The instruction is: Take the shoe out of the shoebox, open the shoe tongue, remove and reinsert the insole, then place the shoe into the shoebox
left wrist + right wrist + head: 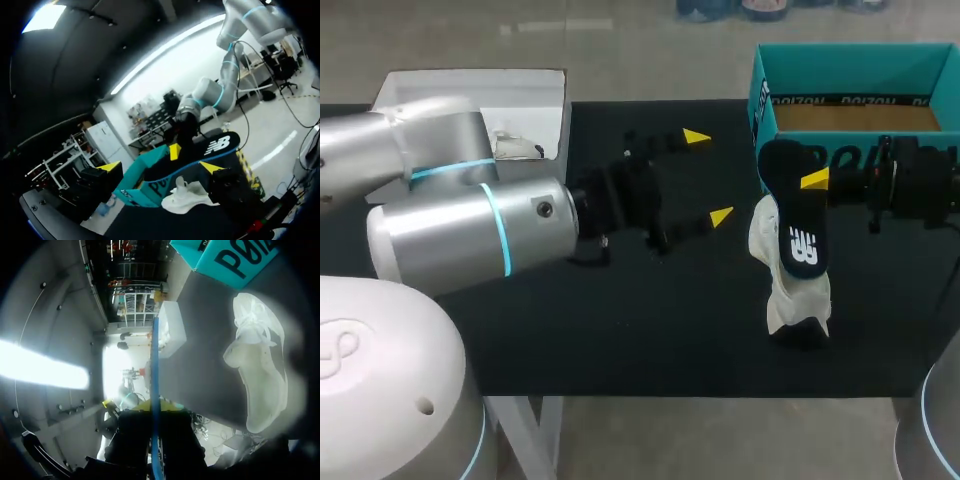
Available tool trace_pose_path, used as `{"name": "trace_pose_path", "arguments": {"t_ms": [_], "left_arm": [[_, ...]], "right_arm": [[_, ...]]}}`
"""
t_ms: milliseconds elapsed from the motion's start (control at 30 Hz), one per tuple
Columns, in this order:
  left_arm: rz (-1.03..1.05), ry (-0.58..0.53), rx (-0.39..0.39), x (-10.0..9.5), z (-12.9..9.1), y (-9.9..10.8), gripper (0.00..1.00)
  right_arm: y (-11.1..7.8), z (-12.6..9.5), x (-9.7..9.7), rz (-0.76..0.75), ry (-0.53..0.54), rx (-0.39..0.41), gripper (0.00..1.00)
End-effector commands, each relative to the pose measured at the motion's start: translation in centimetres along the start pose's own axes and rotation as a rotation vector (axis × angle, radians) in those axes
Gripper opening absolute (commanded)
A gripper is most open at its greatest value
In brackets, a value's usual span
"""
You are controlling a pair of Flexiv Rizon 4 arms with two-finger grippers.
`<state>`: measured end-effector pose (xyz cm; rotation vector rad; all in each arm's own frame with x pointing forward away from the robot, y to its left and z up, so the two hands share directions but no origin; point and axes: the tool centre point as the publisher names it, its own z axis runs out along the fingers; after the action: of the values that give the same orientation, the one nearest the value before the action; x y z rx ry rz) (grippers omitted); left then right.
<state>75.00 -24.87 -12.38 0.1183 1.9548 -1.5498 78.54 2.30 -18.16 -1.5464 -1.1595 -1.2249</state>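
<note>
Black insole (792,205) pinched in right claw (816,181), white shoe (796,296) below, left claw (710,176) spread.

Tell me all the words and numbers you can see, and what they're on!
On the shoebox: big dark letters, partly hidden; the strip inside reads "POIZON".
On the insole: a white logo mark, the letters "NB".
On the shoe: nothing showing.
No numbers or signs.

1 shoe (798,308), white, just below right gripper (815,182). 1 insole (802,235), black, pinched in right gripper. 2 boxes: teal shoebox (760,105) beside right gripper, white box (535,100) well behind left gripper (709,177). 2 grippers. 2 arms: left arm (470,225), right arm (920,180).
</note>
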Motion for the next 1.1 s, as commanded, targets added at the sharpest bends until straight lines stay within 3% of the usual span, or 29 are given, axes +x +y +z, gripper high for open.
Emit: {"name": "trace_pose_path", "arguments": {"t_ms": [33, 1100], "left_arm": [[-0.067, -0.024, 0.077, 0.16, -0.7, 1.17, 1.0], [-0.034, -0.012, 0.081, 0.5, -0.94, 1.2, 1.0]], "right_arm": [[-0.09, 0.12, 0.01, 0.001, -0.001, -0.004, 0.0], [-0.09, 0.12, 0.01, 0.001, -0.001, -0.004, 0.0]]}}
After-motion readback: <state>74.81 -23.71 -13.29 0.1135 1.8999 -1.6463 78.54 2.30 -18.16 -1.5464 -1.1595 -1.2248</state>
